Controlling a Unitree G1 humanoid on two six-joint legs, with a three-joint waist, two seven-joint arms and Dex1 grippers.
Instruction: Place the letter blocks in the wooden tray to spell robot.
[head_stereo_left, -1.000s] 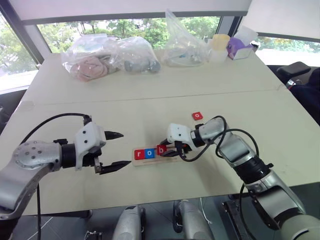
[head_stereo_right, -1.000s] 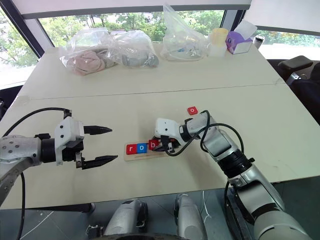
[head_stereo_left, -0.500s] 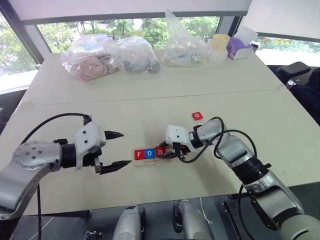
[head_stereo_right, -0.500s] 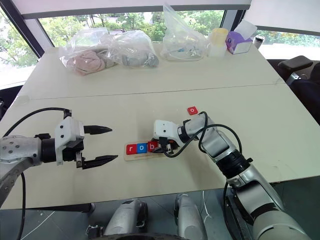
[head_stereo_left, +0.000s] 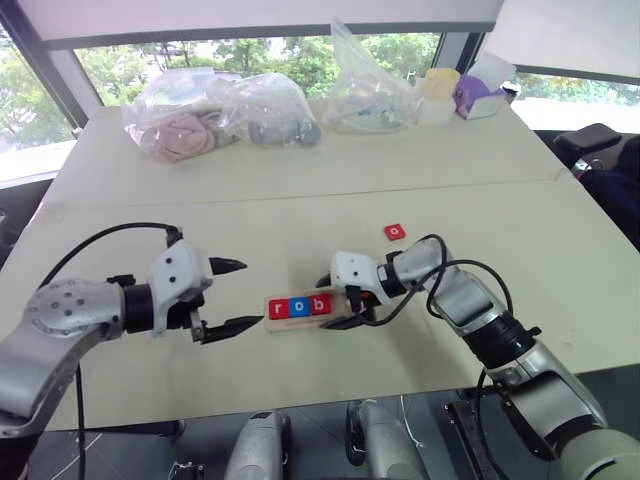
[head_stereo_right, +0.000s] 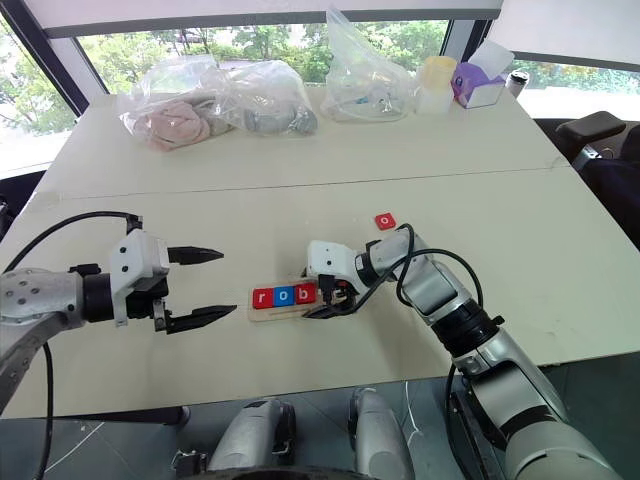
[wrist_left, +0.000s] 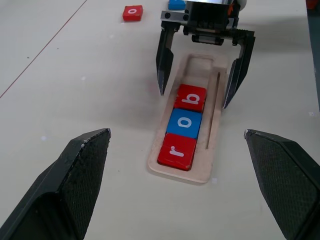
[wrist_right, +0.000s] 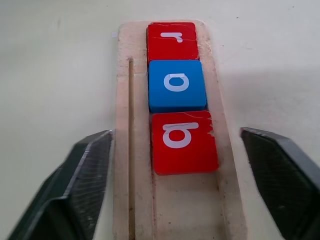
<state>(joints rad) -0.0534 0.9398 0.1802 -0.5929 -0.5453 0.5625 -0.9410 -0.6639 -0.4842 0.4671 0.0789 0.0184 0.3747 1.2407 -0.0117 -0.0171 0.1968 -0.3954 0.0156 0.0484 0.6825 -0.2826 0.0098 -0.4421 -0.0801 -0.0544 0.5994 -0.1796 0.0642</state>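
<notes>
Three letter blocks (wrist_left: 183, 125), red r, blue o, red b, sit in the wooden tray (wrist_left: 212, 120), right end effector (wrist_left: 199, 75) spread astride it, left end effector (head_stereo_left: 228, 296) agape.

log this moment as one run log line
tray: r, o, b seated | right gripper: open, straddling red b | left gripper: open, idle | red o: loose on table
</notes>
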